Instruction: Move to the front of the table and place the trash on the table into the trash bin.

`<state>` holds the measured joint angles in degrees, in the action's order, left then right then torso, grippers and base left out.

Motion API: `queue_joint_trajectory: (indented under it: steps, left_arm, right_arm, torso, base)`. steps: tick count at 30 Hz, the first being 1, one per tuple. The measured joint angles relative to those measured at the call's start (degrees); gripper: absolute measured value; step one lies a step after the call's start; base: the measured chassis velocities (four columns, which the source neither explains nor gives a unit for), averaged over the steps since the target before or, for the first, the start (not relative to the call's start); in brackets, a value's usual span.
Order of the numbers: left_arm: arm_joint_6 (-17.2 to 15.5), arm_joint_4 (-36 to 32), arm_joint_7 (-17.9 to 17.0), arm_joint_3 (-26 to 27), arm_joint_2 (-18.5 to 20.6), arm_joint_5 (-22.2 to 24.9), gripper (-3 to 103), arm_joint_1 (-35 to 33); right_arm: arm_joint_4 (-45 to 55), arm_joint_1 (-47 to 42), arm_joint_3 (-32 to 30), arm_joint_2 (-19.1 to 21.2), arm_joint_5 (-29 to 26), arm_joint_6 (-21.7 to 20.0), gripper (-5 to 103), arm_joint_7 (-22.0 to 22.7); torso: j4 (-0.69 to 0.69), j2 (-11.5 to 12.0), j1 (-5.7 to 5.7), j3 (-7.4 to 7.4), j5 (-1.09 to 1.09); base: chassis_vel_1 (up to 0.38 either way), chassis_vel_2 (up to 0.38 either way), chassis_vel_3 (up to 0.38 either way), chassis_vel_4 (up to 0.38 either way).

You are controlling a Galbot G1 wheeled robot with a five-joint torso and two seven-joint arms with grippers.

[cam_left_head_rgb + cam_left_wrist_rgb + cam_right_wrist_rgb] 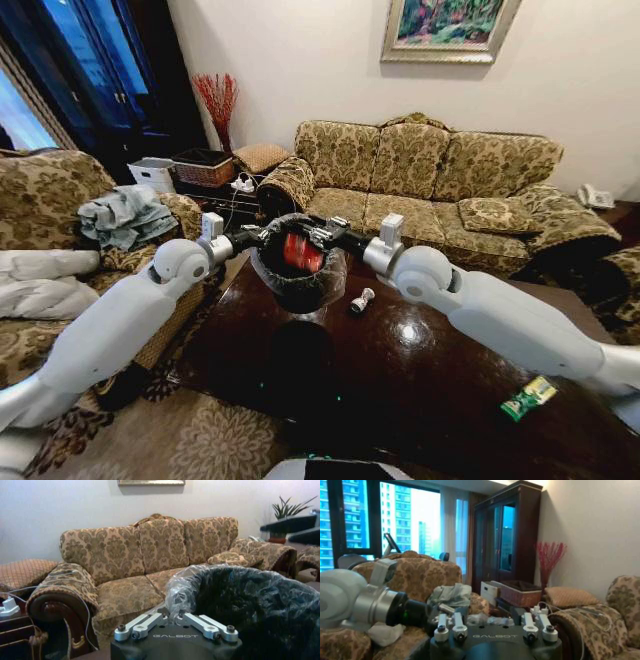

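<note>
The black trash bin [296, 278] with its crinkled clear liner is held up over the left part of the dark glossy table [420, 372], its mouth tipped toward me. My left gripper [262, 236] is shut on the liner at the bin's rim [173, 612]. My right gripper [322, 236] hovers open just over the bin's mouth, nothing between its fingers [490, 619]. A red crushed can [302, 252] shows inside the bin. To the right of the bin, a small silver-grey can [361, 300] lies on the table. A green wrapper [528, 397] lies near the table's front right.
A patterned three-seat sofa [430, 170] runs behind the table. An armchair [50, 200] with cloths on it stands at the left. A wicker basket [205, 168] and a white box [152, 173] sit on a side table at the back left.
</note>
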<state>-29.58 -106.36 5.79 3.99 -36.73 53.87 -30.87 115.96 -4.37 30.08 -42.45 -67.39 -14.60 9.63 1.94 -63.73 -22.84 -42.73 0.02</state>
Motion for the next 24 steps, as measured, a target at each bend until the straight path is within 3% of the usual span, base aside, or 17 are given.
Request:
queue_joint_trajectory:
  steps: [2,3,6,7,9,10,12,15,16,17,18,21,23,24]
  left_arm:
    - [0.0,-0.07,0.06,0.11,0.07,0.01,4,-0.06]
    - [0.0,-0.07,0.06,0.11,0.07,0.01,4,-0.06]
    - [0.1,-0.44,0.07,0.89,-1.99,-0.39,4,-0.69]
    - [0.1,-0.44,0.07,0.89,-1.99,-0.39,4,-0.69]
    - [0.2,-0.49,0.13,1.22,-3.45,-1.62,4,-1.14]
    - [0.4,-0.29,0.09,1.68,-5.1,-3.11,4,-1.46]
    - [0.41,-0.14,0.02,1.76,-5.74,-3.34,4,-1.51]
    - [0.41,0.42,-0.24,1.28,-7.4,-3.47,4,-1.1]
    - [0.41,0.42,-0.24,1.28,-7.4,-3.47,4,-1.1]
    - [0.43,0.39,-0.22,0.84,-7.52,-3.43,4,-0.74]
    - [0.43,0.39,-0.22,0.84,-7.52,-3.43,4,-0.74]
    - [0.61,-0.05,-0.23,0.38,-7.87,-3.43,4,-0.56]
    - [0.82,-0.2,-0.23,0.38,-7.81,-3.44,4,-0.66]
    - [1.37,-0.64,-0.02,0.52,-7.58,-3.8,4,-1.02]
  right_arm:
    - [0.58,0.12,-1.2,0.65,-0.8,0.07,66,0.61]
    - [0.58,0.12,-1.2,0.65,-0.8,0.07,66,0.61]
    - [4.35,2.07,-6.0,3.73,-9.26,0.18,83,8.08]
    - [4.35,2.07,-6.0,3.73,-9.26,0.18,83,8.08]
    - [6.0,1.93,-9.19,6.6,-13.09,-0.11,88,11.98]
    - [6.51,-0.2,-12.41,11.03,-14.03,-0.47,97,13.26]
    - [6.25,-1.56,-13.39,13.02,-13.53,-0.48,97,13.17]
    - [1.48,-10.26,-18.37,17.05,-6.31,1.49,100,9.76]
    - [1.48,-10.26,-18.37,17.05,-6.31,1.49,100,9.76]
    - [-1.56,-14.7,-19.85,16.92,-1.67,3.41,100,7.63]
    - [-1.56,-14.7,-19.85,16.92,-1.67,3.41,100,7.63]
    - [-8.17,-24.91,-22.22,15.02,8.52,7.79,100,6.45]
    - [-8.87,-26.22,-22.67,14.84,9.66,8.34,100,6.47]
    - [-10.66,-30.18,-24.59,13.85,13.24,10.34,100,6.49]
  torso:
    - [-0.01,0.0,0.0,0.0,0.0]
    - [-0.01,0.0,0.0,0.0,0.0]
    - [0.01,0.0,0.01,0.0,-0.03]
    - [0.01,0.0,0.01,0.0,-0.03]
    - [0.01,0.0,0.01,0.01,-0.04]
    - [-0.01,0.0,0.01,0.01,-0.02]
    - [-0.03,0.0,0.01,0.01,-0.01]
    - [-0.07,-0.01,0.01,0.01,0.0]
    - [-0.07,-0.01,0.01,0.01,0.0]
    - [-0.07,-0.01,0.02,0.01,0.04]
    - [-0.07,-0.01,0.02,0.01,0.04]
    - [0.03,0.0,-0.01,0.0,0.01]
    - [0.03,0.0,-0.01,0.0,0.01]
    - [0.04,0.0,-0.01,0.0,-0.01]
  base:
    - [0.0,0.0,0.0,0.0]
    - [0.0,0.0,0.0,0.0]
    - [0.0,0.0,0.0,0.0]
    - [0.0,0.0,0.0,0.0]
    - [0.0,0.0,0.0,0.0]
    - [0.0,0.0,0.0,0.0]
    - [0.0,0.0,0.0,0.0]
    - [0.0,0.0,0.0,0.0]
    - [0.0,0.0,0.0,0.0]
    - [0.0,0.0,0.0,0.0]
    - [0.0,0.0,0.0,0.0]
    - [0.0,0.0,0.0,0.0]
    - [0.0,0.0,0.0,0.0]
    - [0.0,0.0,0.0,0.0]
